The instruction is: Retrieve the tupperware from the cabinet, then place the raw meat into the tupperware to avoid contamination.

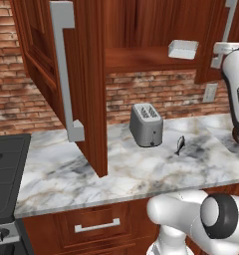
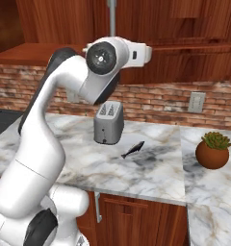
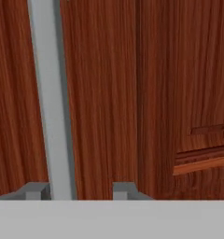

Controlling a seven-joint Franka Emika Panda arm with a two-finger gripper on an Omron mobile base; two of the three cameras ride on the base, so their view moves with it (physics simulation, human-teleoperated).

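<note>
Watch the right-hand door of the cabinet (image 1: 141,30) first: the gripper (image 3: 76,189) sits right at that door's silver bar handle (image 3: 51,98), and if you swing the arm away carelessly a fingertip could snag the bar and drag the door back, or the wrist could knock the panel. The left door (image 1: 86,84) stands wide open over the marble counter (image 1: 131,169), so any low sweep across that side risks clipping its edge. On the shelf, the tupperware (image 1: 182,49) lies near the front lip; a clumsy reach could push it deeper or tip it off onto the counter. As for pose, the arm rises from the base, bends at a high elbow, and holds its hand up at cabinet height, pointing into the wood. The fingers stand apart with the bar between them, not pinching anything as far as the hand view shows. The raw meat (image 2: 133,149), a small dark fish, lies on the counter just beside the grey toaster (image 2: 109,122), untouched, with a potted plant (image 2: 213,150) well off to the side.
</note>
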